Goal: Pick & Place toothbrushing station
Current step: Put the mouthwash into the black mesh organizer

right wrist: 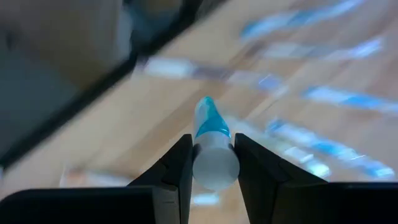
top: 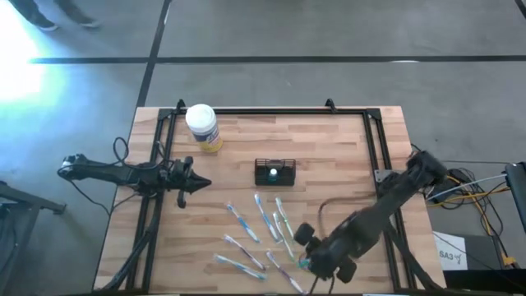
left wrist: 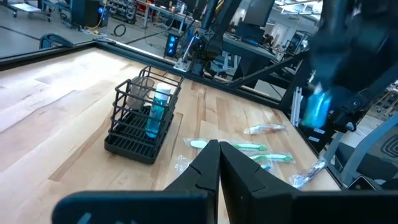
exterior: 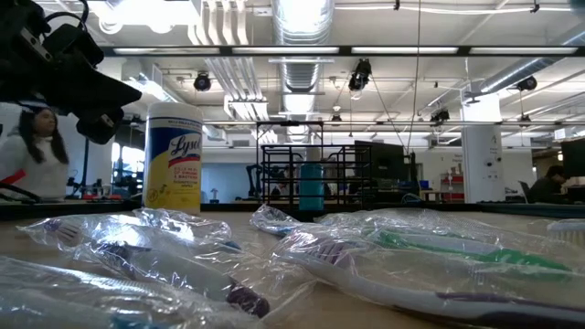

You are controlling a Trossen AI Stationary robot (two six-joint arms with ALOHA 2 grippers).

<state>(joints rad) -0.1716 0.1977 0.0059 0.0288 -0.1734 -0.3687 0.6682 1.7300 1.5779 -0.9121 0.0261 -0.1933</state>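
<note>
Right pincer (right wrist: 212, 163): I see it clamped on a small tube with a white cap and blue body (right wrist: 210, 146), over the worktop's near right part, beside the wrapped toothbrushes (top: 261, 218)
Left pincer (top: 200, 183): fingers pressed together, nothing in them, hovering at the left side of the worktop (top: 329, 140) and pointing toward the middle
Toothbrushing station (top: 274, 171): black wire holder, upright near the worktop's centre — one blue-and-white tube (left wrist: 157, 111) stands in it
Wipes canister (top: 203, 127): white lid, yellow label, at the far left, well apart from the holder
Toothbrushes: several in clear wrap, scattered on the near side — none in the holder
</note>
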